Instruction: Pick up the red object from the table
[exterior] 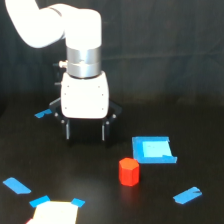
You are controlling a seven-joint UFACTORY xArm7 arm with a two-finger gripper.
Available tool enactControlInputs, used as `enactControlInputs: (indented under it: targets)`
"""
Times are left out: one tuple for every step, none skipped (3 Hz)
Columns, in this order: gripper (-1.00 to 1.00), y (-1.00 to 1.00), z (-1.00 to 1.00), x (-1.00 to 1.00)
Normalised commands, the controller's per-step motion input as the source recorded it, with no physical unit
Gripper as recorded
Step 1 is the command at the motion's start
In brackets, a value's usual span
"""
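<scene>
The red object (129, 171) is a small red-orange hexagonal block standing upright on the black table (90, 170), right of centre and toward the front. My gripper (86, 131) hangs from the white arm up and to the exterior view's left of the block, well apart from it. Its two dark fingers (67, 130) point down, spread wide, with nothing between them. The fingertips hover just above the table surface.
A flat blue square piece (153, 150) lies just behind and right of the red block. Blue tape strips sit at the left (16, 186), back left (42, 113) and front right (187, 195). A white sheet with blue corners (54, 212) lies at the front edge.
</scene>
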Motion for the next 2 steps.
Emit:
enactControlInputs:
  targets:
    - [1.0,-0.34,-1.0,0.4]
    - [0.98,-1.0,-1.0,1.0]
